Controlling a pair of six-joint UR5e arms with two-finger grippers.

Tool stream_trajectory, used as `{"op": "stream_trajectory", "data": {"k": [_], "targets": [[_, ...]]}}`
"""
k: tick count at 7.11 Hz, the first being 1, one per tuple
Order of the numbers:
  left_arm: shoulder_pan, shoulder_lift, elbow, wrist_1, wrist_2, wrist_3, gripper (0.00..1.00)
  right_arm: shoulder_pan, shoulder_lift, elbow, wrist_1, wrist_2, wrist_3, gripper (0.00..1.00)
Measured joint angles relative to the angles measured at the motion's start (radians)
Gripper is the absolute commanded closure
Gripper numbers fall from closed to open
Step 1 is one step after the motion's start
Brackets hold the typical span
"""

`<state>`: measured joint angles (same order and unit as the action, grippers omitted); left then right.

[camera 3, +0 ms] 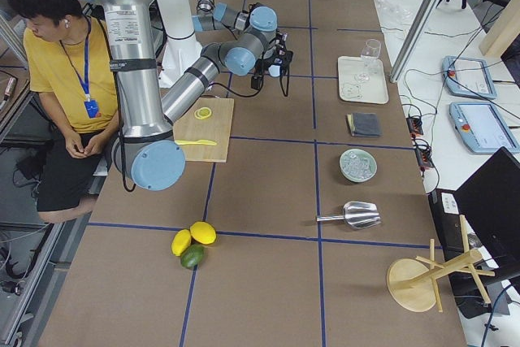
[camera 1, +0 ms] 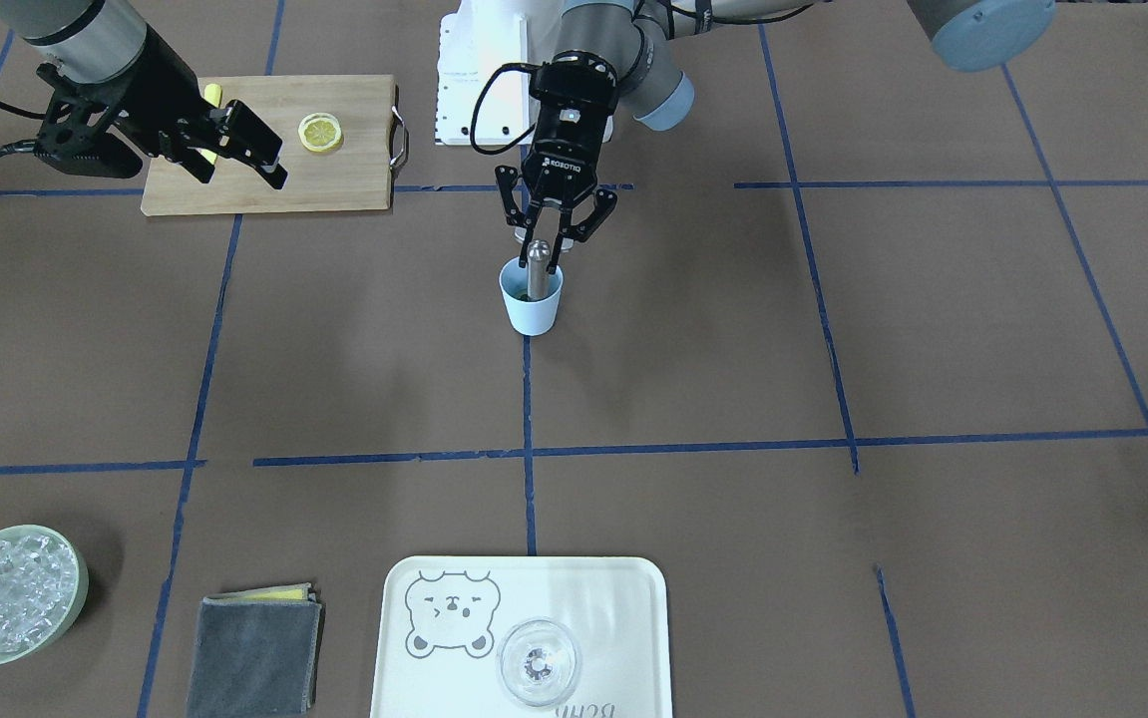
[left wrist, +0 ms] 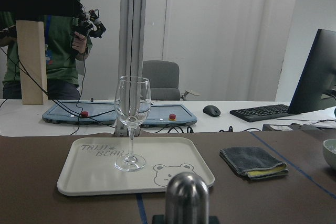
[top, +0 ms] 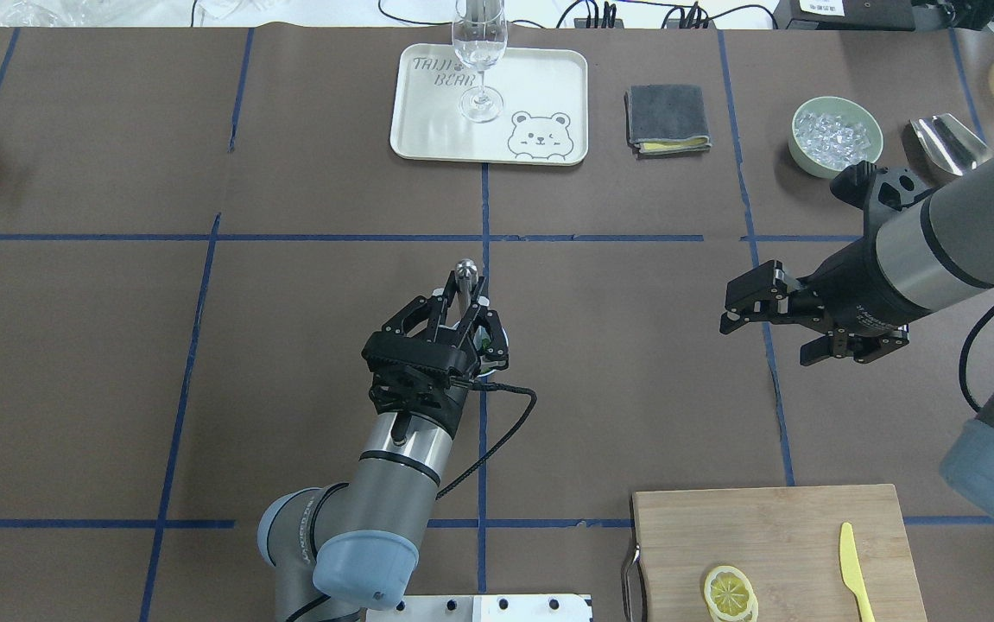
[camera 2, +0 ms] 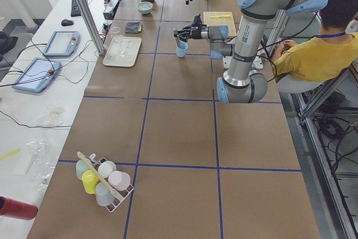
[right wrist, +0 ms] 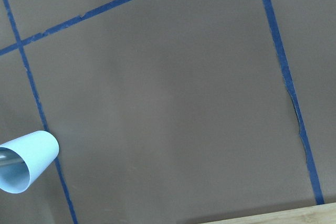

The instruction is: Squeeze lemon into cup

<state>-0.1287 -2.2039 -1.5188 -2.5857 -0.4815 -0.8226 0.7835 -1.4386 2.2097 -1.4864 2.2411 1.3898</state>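
The left hand is clenched on a metal rod standing in the cup beneath it, probably to crush lemon hidden inside; the right hand hangs released, empty.

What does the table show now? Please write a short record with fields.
cup: light blue plastic cup, upright, mid-table
tool: silver metal rod standing in the cup
left gripper: shut on the rod
right gripper: open, empty, raised
lemon: round yellow lemon piece on the wooden cutting board, untouched
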Motion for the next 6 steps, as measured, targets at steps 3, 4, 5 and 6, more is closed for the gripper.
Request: {"op": "stream_trajectory", "data": {"k": [3,4,5,6], "targets": [[-0.012,-0.007,-0.128,-0.002,-0.012,0.111,1.0,0.0,0.002,0.002,-0.001,0.0,0.0,0.0],[-0.027,-0.015,-0.184,0.002,-0.017,0.15,1.0,0.0,0.003,0.001,0.0,0.0,0.0,0.0],[-0.044,-0.024,-0.236,0.007,-0.051,0.179,1.0,0.0,0.004,0.001,0.0,0.0,0.0,0.0],[-0.065,-0.022,-0.278,0.011,-0.105,0.194,1.0,0.001,0.002,0.003,0.0,0.0,0.0,0.0]]}}
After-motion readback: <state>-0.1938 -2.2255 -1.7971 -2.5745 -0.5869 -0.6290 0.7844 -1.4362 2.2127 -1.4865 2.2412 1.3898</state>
